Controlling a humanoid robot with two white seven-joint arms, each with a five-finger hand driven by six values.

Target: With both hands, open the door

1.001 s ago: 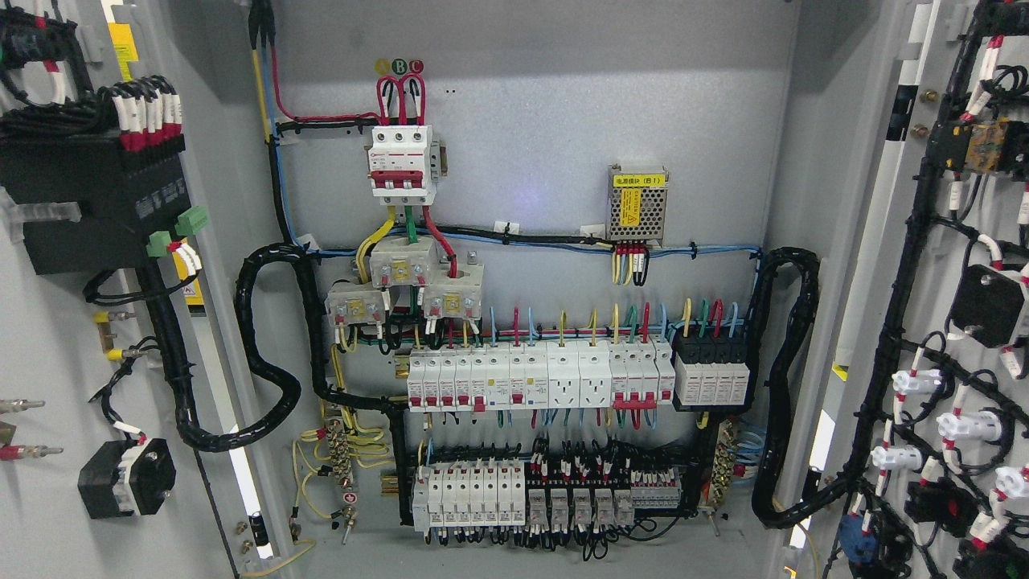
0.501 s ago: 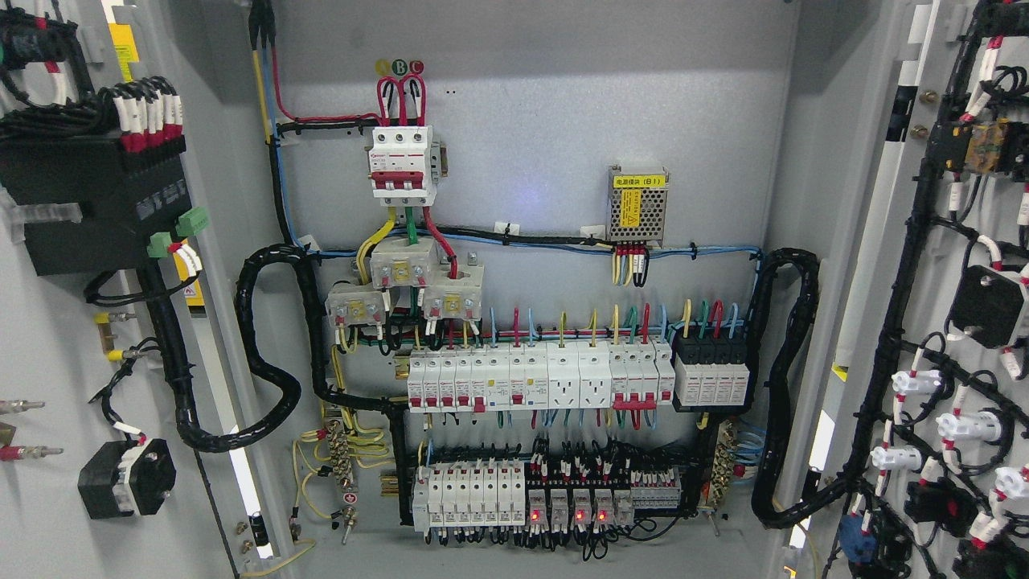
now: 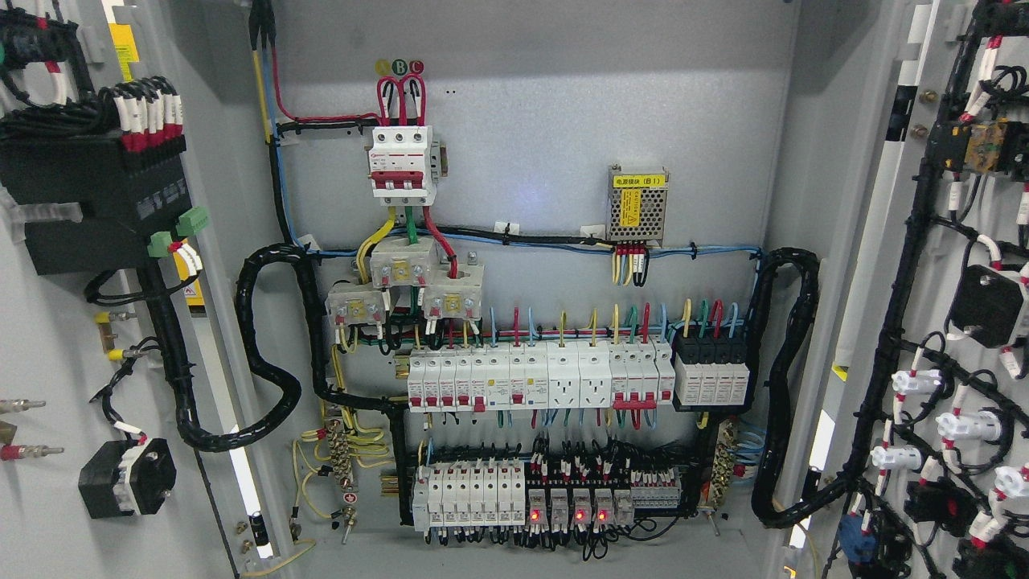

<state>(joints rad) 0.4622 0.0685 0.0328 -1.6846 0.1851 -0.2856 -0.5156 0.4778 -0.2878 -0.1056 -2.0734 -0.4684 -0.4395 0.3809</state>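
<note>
Both doors of the grey electrical cabinet stand swung wide. The left door fills the left edge, its inner face carrying black modules and wiring. The right door fills the right edge, also showing its wired inner face. Between them the cabinet's back panel is exposed, with a red-and-white main breaker at the top and rows of white breakers below. Neither of my hands nor either arm shows anywhere in the head view.
A small metal power supply with a yellow label sits right of centre. Thick black cable looms run from the panel to each door. A lower row of relays shows red lit indicators.
Red indicator lights on the lower relay row, dark one second ago, came on and stay lit. Doors and wiring have not moved.
</note>
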